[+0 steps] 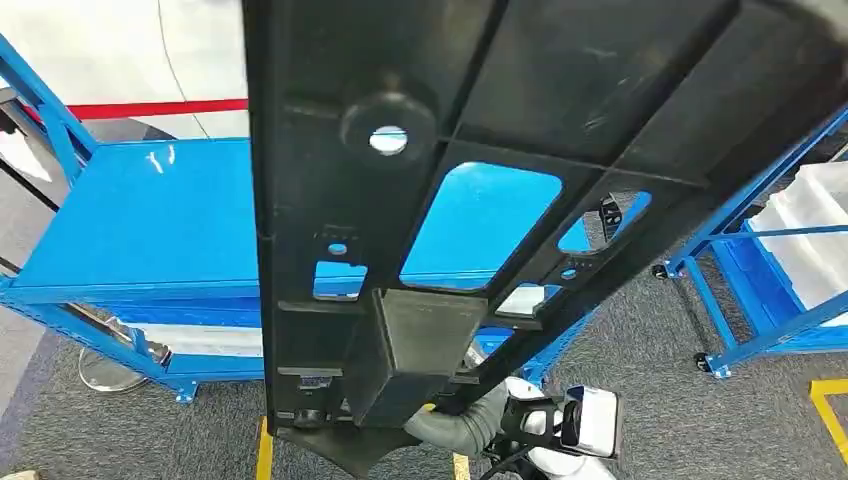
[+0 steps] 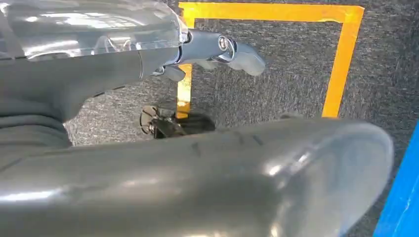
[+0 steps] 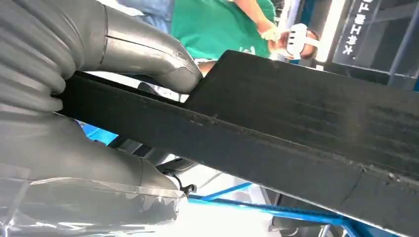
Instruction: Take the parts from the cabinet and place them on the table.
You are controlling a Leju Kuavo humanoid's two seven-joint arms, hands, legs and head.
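A long black plastic part with several cut-outs and a round hole stands tilted close in front of the head camera. My right hand grips its lower end from underneath. In the right wrist view the hand clamps the part's dark edge between the thumb and the fingers. My left hand hangs over the grey carpet with its fingers apart and nothing in it. The blue table lies behind the part, partly visible through the cut-outs.
A blue wheeled rack with white bins stands at the right. Yellow tape marks the carpet below my left hand. A person in a green shirt stands beyond the part in the right wrist view.
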